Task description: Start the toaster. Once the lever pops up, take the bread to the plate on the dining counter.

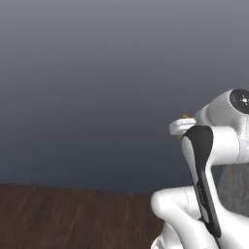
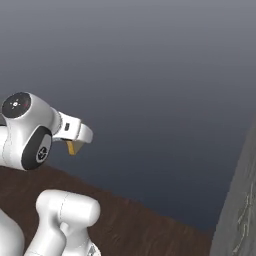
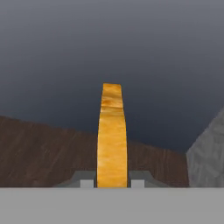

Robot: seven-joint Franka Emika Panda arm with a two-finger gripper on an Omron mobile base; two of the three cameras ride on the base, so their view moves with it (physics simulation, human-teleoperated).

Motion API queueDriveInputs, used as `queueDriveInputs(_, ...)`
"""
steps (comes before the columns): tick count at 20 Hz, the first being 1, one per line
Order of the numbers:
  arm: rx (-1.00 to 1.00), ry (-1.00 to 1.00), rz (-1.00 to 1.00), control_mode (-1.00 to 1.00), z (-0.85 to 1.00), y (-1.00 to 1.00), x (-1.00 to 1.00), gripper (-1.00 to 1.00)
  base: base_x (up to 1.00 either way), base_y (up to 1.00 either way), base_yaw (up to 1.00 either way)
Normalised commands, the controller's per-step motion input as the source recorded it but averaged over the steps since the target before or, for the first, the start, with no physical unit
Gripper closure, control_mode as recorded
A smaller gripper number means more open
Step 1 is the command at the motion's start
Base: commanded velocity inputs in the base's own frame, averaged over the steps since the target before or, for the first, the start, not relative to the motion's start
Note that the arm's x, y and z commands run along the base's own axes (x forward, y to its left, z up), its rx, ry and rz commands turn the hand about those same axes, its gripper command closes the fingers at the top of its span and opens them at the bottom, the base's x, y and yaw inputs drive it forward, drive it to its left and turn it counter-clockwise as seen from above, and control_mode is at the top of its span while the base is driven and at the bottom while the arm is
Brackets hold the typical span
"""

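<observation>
Item: the bread (image 3: 112, 140), a golden-yellow slice, is being held edge-on and upright in the hand view, pinched between the jaws of the gripper (image 3: 112, 180), which are pressing against its two flat faces. It is hanging in the air above a dark brown wooden floor (image 3: 39, 153), resting on nothing. In the right base view a corner of the slice is poking out below the white hand.
</observation>
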Motion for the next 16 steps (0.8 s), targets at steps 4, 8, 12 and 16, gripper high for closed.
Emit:
queueDriveInputs(4, 0.0, 0.0, 0.0, 1.0, 0.0, 0.0, 0.0, 1.0, 0.7, 0.0, 0.89)
queueDriveInputs(8, 0.0, 0.0, 0.0, 1.0, 0.0, 0.0, 0.0, 1.0, 0.71, 0.0, 0.88)
queueDriveInputs(12, 0.0, 0.0, 0.0, 1.0, 0.0, 0.0, 0.0, 1.0, 0.7, -0.01, 0.88)
queueDriveInputs(16, 0.0, 0.0, 0.0, 1.0, 0.0, 0.0, 0.0, 1.0, 0.69, -0.02, 0.88)
